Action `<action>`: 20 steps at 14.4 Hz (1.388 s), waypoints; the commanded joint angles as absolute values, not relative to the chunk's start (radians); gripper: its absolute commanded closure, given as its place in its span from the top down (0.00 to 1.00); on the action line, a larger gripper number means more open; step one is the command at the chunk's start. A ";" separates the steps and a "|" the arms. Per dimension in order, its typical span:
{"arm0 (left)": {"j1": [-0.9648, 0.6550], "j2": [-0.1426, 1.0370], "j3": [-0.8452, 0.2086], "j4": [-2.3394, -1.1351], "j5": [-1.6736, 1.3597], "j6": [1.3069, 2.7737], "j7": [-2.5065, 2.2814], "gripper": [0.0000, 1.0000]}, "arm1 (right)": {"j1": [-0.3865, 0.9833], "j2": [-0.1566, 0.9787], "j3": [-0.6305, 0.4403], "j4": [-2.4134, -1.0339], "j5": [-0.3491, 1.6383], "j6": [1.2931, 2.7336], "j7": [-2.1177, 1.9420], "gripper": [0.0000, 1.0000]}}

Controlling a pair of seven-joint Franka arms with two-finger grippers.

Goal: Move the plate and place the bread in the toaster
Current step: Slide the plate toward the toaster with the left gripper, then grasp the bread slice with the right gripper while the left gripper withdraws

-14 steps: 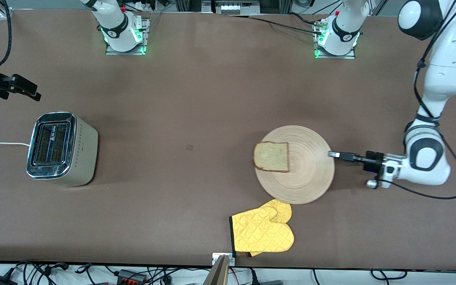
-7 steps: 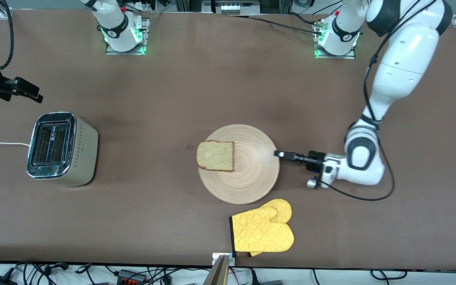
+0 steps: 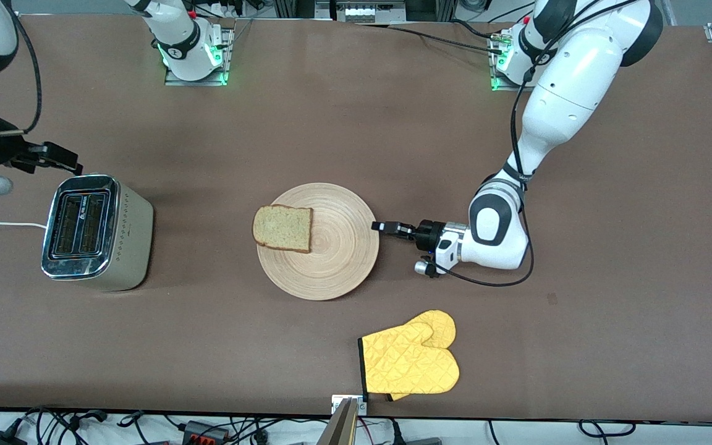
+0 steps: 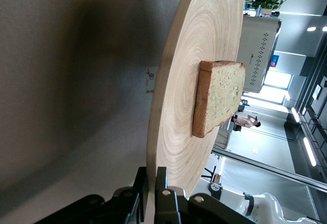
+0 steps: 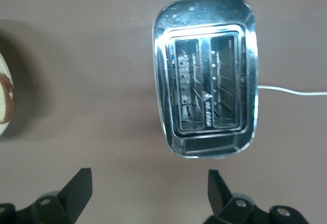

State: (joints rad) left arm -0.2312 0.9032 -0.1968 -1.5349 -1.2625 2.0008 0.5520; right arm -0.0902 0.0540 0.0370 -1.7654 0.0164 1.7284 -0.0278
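Brown table [image 3: 343,123]: plate [image 3: 331,266] mid-table, bread [image 3: 283,228] on its toaster-side [image 3: 93,232] edge.
Left gripper [image 3: 379,227] clamps the rim; jerky dragging could slide bread off. Right gripper [image 3: 62,159], fingers apart, waits beside the toaster.

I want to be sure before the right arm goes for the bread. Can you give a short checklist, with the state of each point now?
1. Bread lies flat on the plate, near the rim toward the toaster: ok.
2. Left gripper is shut on the plate rim, so the plate is not free yet: not ok.
3. Right gripper is open, above the table beside the toaster: ok.
4. Both toaster slots look empty: ok.
5. Bare table between plate and toaster: ok.
6. Yellow oven mitt lies apart from the plate, nearer the front camera: ok.
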 commanded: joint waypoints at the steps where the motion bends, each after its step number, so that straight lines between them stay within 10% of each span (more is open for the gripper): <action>1: -0.242 0.890 -0.193 -1.560 -1.299 2.016 0.592 0.00 | -0.035 0.093 0.040 -1.738 0.028 1.729 -0.008 1.00; 7: -0.258 0.894 -0.192 -1.574 -1.290 2.033 0.592 0.04 | 0.079 0.222 0.040 -1.740 0.034 1.814 -0.003 1.00; 13: -0.241 0.893 -0.175 -1.569 -1.282 2.017 0.577 0.41 | 0.118 0.353 0.040 -1.740 0.243 1.900 0.054 1.00; 17: -0.134 0.873 -0.161 -1.537 -1.108 1.916 0.520 0.43 | 0.141 0.439 0.040 -1.744 0.380 1.965 0.055 1.00; 20: -0.025 0.871 -0.161 -1.407 -0.913 1.740 0.367 0.44 | 0.181 0.494 0.040 -1.744 0.400 1.999 0.055 0.80</action>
State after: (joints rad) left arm -0.0878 0.8889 -0.1596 -1.4824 -1.0275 1.8432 0.4670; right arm 0.1497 0.4575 0.0432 -1.7627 0.3789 1.9728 0.0434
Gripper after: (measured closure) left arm 0.568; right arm 0.026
